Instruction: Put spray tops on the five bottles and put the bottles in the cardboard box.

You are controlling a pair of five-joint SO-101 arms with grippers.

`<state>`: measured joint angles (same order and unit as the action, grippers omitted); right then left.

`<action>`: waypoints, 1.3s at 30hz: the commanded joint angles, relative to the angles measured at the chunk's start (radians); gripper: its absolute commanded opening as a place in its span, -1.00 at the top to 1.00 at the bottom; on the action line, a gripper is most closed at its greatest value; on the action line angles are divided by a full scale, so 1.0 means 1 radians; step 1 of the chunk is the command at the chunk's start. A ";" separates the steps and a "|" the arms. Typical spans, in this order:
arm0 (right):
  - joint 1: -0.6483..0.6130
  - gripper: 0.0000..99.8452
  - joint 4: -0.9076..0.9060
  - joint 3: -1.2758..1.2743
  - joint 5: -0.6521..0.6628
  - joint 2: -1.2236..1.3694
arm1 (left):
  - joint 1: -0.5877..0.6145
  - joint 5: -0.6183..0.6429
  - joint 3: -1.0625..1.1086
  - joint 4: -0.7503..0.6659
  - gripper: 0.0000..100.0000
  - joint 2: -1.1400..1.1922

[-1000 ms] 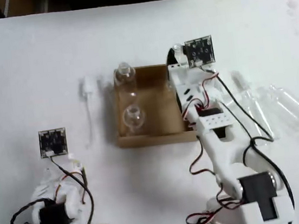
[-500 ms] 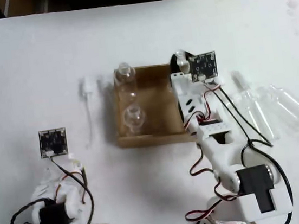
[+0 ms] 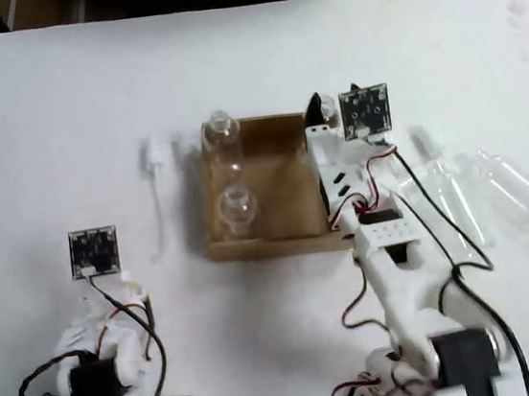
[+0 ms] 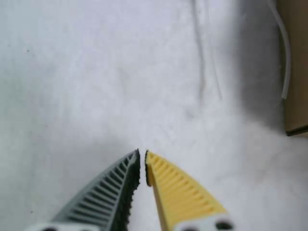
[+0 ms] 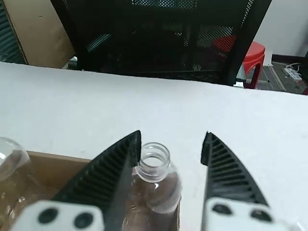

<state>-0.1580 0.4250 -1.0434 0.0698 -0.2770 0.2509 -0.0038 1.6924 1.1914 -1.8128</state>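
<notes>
1. While the right gripper [image 5: 172, 135] hangs at the cardboard box [image 3: 270, 246], over the far corner on the right arm's side, its jaws stand spread to either side of an uncapped bottle [image 5: 154, 180]. One finger is just beside the neck.
2. That bottle stands inside the box wall.
3. A second bottle [image 3: 221, 134] stands neck up in the box's other far corner. A third bottle [image 3: 236, 209] stands nearer the arms along the same wall.
4. One spray top [image 3: 155, 156] lies on the table [image 3: 41, 109] near the box, on the left arm's side.
5. Several loose bottles [image 3: 495, 191] lie on their sides beyond the box's opposite wall.
6. Over bare table near the box's near corner, the left gripper [image 4: 142, 156] has its fingers pressed together on nothing.
</notes>
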 commanded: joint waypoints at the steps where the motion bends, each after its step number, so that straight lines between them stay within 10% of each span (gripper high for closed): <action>1: 0.002 0.64 -0.315 0.109 -0.008 -0.216 | -0.008 -0.012 -0.002 -0.012 0.95 -0.010; 13: 0.223 0.65 -1.201 0.663 0.002 -0.340 | -0.008 -0.012 -0.002 -0.009 0.95 -0.010; 25: 0.512 0.76 -1.547 0.945 0.373 0.031 | -0.008 -0.012 -0.002 -0.008 0.95 -0.010; 39: 0.515 0.76 -1.896 1.488 0.582 0.717 | -0.008 -0.012 -0.002 -0.012 0.95 -0.010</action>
<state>0.3590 -1.3932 0.2746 0.6345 0.3475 0.2509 -0.0038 1.6924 1.1914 -1.8128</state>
